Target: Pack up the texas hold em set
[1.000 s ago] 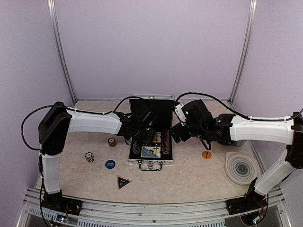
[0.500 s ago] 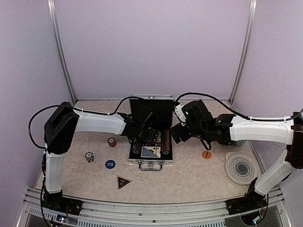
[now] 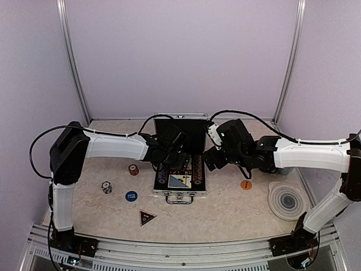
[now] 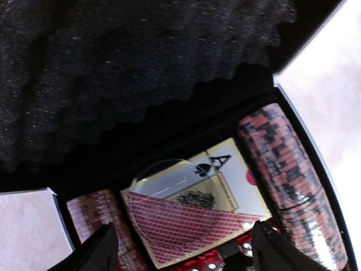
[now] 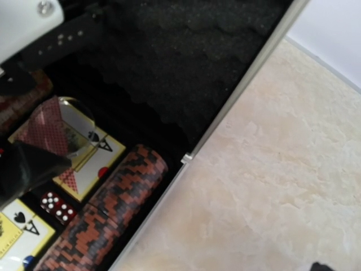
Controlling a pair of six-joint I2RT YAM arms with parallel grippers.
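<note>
Small ribbed silver aluminium case (image 3: 179,192): set open at table centre, lid upright; red-backed card deck (image 4: 192,220) and red-black chip row (image 4: 282,175) lodged inside; left gripper (image 4: 189,248) held spread above deck, nothing gripped; right gripper (image 3: 210,160) spread wide beside lid's right edge, empty.

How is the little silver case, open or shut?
Open. The lid of the case stands upright at the back, black foam showing; chips and a red card deck lie uncovered inside.
</note>
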